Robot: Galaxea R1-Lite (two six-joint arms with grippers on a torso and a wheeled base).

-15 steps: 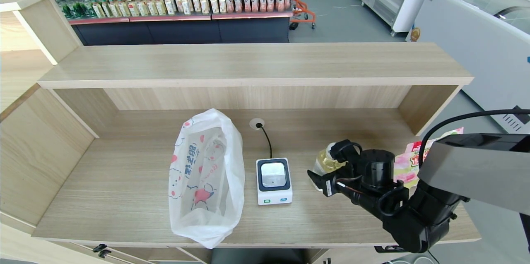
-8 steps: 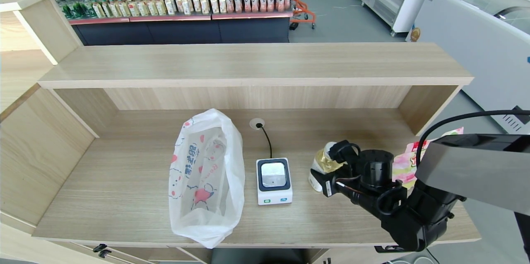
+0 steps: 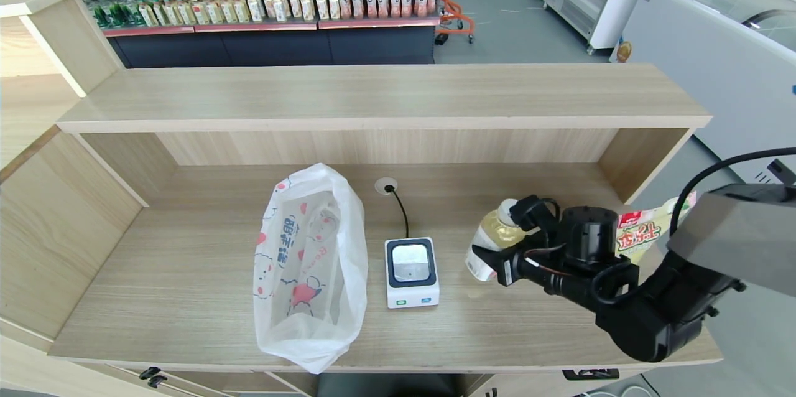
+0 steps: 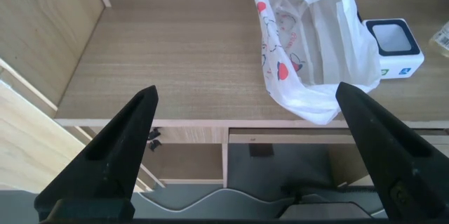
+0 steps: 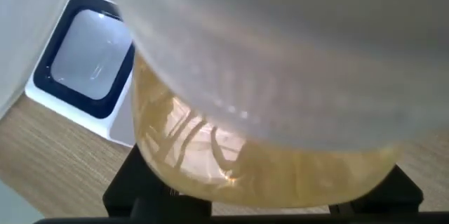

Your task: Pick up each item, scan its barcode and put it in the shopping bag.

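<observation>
A clear bottle (image 3: pixel 494 236) of yellow liquid with a white cap is tilted just above the counter, right of the barcode scanner (image 3: pixel 410 269). My right gripper (image 3: pixel 509 240) is shut on the bottle, one finger on each side. In the right wrist view the bottle (image 5: pixel 266 119) looms close, with the scanner (image 5: pixel 88 62) beyond it. The white shopping bag (image 3: pixel 309 266) with red prints lies open left of the scanner. My left gripper (image 4: pixel 245 154) hangs open over the counter's front edge, near the bag (image 4: pixel 309 41) and apart from it.
A pink and green snack packet (image 3: pixel 640 230) lies at the counter's right end behind my right arm. The scanner's cable runs back to a hole (image 3: pixel 385 185) in the counter (image 3: pixel 186 272). A raised shelf (image 3: pixel 385 98) spans the back. Side walls close both ends.
My right gripper closed on the bottle and raised it off the counter. The snack packet shows more now.
</observation>
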